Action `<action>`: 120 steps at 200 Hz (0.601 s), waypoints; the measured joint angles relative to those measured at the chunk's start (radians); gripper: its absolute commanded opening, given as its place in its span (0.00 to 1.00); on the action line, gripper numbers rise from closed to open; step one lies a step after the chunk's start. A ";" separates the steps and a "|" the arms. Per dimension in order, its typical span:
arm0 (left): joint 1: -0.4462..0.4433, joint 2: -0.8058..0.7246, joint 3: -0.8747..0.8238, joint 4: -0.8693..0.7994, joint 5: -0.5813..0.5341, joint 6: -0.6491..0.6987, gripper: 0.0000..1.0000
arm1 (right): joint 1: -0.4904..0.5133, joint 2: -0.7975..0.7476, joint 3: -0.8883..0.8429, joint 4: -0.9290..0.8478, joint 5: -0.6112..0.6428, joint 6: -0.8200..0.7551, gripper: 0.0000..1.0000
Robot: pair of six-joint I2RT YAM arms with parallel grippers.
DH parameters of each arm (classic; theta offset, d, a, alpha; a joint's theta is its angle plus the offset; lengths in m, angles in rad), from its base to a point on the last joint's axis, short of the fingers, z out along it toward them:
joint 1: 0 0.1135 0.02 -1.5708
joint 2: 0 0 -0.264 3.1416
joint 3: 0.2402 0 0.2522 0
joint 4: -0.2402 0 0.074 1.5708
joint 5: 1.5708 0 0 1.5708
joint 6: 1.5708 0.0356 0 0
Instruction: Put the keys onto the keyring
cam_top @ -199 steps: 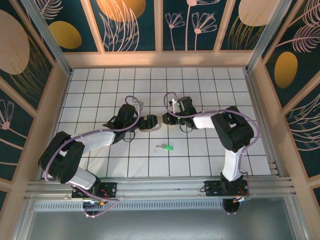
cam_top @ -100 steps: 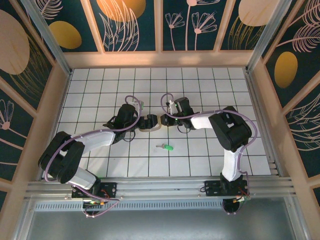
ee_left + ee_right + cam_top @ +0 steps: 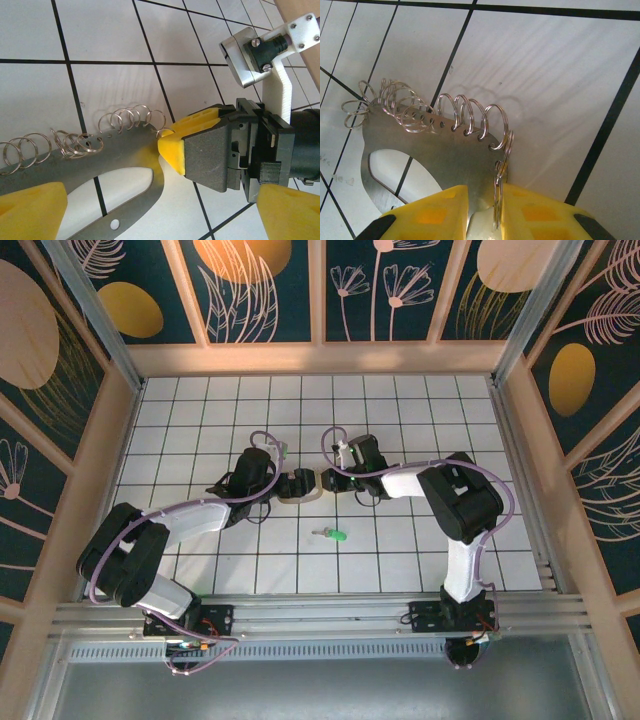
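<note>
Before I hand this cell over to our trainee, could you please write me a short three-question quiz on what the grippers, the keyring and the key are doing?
1. Which one is clamped on the metal plate of the keyring: the left gripper or the right gripper?
2. Where is the green key? A: lying loose on the table, apart from both grippers. B: between the left gripper's fingers. C: hanging on the keyring.
3. True or false: the left gripper's jaws stand wide open.
Key: 1 the right gripper; 2 A; 3 true.
</note>
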 measured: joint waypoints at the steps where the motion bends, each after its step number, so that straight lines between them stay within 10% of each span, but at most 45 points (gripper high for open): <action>1: 0.000 0.000 0.000 0.000 0.000 0.000 0.97 | 0.000 0.000 0.000 0.000 0.000 0.000 0.24; 120: 0.000 0.000 0.000 0.007 0.003 0.000 0.98 | -0.034 -0.021 -0.038 0.025 0.004 0.002 0.23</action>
